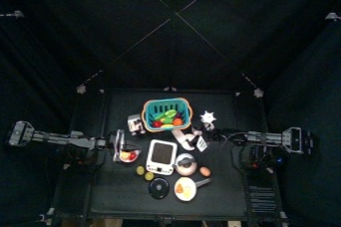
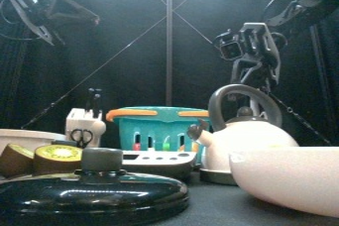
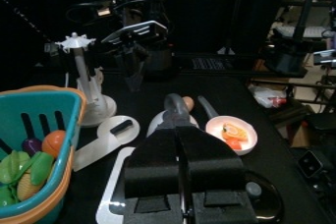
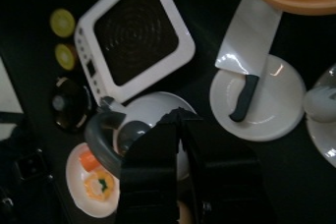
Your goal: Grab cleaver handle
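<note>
The cleaver lies flat with its pale blade (image 4: 250, 33) reaching toward the teal basket. Its short black handle (image 4: 242, 97) rests on a small white plate (image 4: 282, 110). My right gripper (image 4: 180, 130) hovers above the table just beside that handle, apart from it, jaws shut with nothing between them. In the top view the right gripper (image 1: 216, 141) sits right of the white board. My left gripper (image 3: 176, 105) is shut and holds nothing, hanging over the table's left part (image 1: 127, 151). The handle is hidden in the front view.
A white board with a dark centre (image 4: 138, 36) lies next to the cleaver. The teal basket (image 1: 163, 114) stands at the back. A white kettle (image 2: 252, 143), a black lid (image 2: 93, 195), kiwi halves (image 2: 54, 156) and a dish of food (image 3: 230, 132) crowd the front.
</note>
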`<state>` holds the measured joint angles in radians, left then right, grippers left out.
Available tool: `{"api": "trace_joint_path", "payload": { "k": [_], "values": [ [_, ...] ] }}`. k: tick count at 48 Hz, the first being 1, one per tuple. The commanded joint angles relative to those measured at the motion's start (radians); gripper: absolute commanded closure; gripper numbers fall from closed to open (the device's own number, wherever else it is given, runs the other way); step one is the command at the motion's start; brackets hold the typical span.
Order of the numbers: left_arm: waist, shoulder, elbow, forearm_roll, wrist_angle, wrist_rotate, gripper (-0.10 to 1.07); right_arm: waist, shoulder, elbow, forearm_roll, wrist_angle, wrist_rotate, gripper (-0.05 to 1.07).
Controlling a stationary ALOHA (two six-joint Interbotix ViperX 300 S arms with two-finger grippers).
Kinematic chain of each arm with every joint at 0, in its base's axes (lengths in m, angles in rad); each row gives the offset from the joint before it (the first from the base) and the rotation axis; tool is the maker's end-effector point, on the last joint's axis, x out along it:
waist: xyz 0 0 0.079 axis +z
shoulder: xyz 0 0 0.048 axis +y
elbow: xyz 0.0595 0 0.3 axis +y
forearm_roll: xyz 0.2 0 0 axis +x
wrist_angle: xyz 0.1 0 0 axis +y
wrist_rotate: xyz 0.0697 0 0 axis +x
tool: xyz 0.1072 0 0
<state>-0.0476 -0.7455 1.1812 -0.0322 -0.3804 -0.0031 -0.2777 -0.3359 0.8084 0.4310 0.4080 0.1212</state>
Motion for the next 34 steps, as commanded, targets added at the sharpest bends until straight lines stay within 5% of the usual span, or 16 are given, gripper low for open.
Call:
{"api": "trace_joint_path", "payload": {
  "k": [1, 16, 27, 34],
  "values": [
    [-0.002, 0.003, -0.012, -0.009, -0.009, 0.0, 0.82, -0.021, 0.037, -0.066, -0.044, 0.081, 0.0, 0.92],
    [-0.009, 0.003, 0.014, -0.095, -0.009, -0.002, 0.82, -0.025, 0.163, -0.12, -0.183, 0.143, -0.002, 0.62],
    [-0.091, 0.003, 0.026, -0.144, -0.009, -0.002, 0.82, -0.017, 0.189, -0.118, -0.202, 0.143, -0.002, 0.36],
    [-0.123, 0.003, 0.031, -0.143, -0.009, 0.002, 0.82, 0.0, 0.189, -0.112, -0.202, 0.143, -0.002, 0.3]
  ]
}}
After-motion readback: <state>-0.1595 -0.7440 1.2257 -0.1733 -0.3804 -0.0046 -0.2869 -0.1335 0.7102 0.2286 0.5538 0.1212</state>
